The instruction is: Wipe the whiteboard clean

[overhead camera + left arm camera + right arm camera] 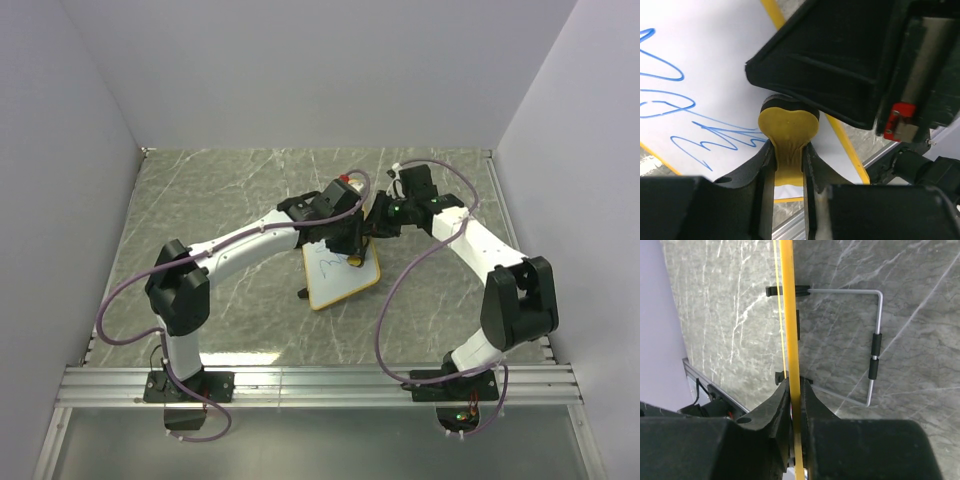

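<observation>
Grey veined-marble surface [200, 210], pale flat walls. One whiteboard [342, 278] sits mid-surface: glossy white, blue-scribbled, thin orange frame, bent wire stand [876, 342] behind. Your left end effector [788, 156] is clenched on one yellow bone-shaped eraser [788, 125] over the board face. Your right end effector [796, 396] pinches the frame edge-on.

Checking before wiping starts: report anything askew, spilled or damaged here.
Nothing spilled or broken. The whiteboard sits skewed to the table edges, right claw clamped on its frame; left claw grips the yellow eraser over the blue scribbles.
</observation>
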You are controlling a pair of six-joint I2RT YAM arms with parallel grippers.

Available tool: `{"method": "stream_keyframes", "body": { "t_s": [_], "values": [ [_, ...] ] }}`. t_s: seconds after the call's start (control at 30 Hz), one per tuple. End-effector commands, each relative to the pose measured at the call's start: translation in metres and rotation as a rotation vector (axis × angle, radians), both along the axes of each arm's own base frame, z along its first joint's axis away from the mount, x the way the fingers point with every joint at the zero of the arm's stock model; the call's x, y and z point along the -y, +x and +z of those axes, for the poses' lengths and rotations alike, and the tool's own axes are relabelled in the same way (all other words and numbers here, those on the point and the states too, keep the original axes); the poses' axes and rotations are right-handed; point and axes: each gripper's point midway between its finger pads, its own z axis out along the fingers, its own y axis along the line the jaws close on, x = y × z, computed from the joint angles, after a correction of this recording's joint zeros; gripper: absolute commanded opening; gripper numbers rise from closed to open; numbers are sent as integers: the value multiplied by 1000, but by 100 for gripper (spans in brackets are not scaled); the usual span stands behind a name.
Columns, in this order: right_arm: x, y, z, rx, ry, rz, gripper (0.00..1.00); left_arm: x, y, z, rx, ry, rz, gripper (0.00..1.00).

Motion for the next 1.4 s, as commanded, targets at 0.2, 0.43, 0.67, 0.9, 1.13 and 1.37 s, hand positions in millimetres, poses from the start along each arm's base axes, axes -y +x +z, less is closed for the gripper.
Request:
{"method": "stream_keyframes", "body": {
  "t_s": [0.2, 0.43, 0.67, 0.9, 1.13, 1.37],
  "values": [
    [-1, 8, 6, -12, -53, -4, 0, 35, -35, -10, -45, -108, -104, 0],
    [-3, 9, 14, -10, -52, 1, 0, -8, -42, -79, -102, 40, -30, 0],
    [-5, 6, 24, 2, -30, -1, 0, -85, -33, -133, -227, 113, 162, 0],
    [-5, 0, 29, 12, -26, -1, 0, -132, -33, -165, -321, 172, 259, 0],
    [-4, 0, 35, 18, -23, -7, 0, -117, -40, -161, -312, 124, 217, 0],
    [-5, 0, 33, -3, -14, -30, 0, -39, -70, -107, -228, -34, 16, 0]
  ]
}}
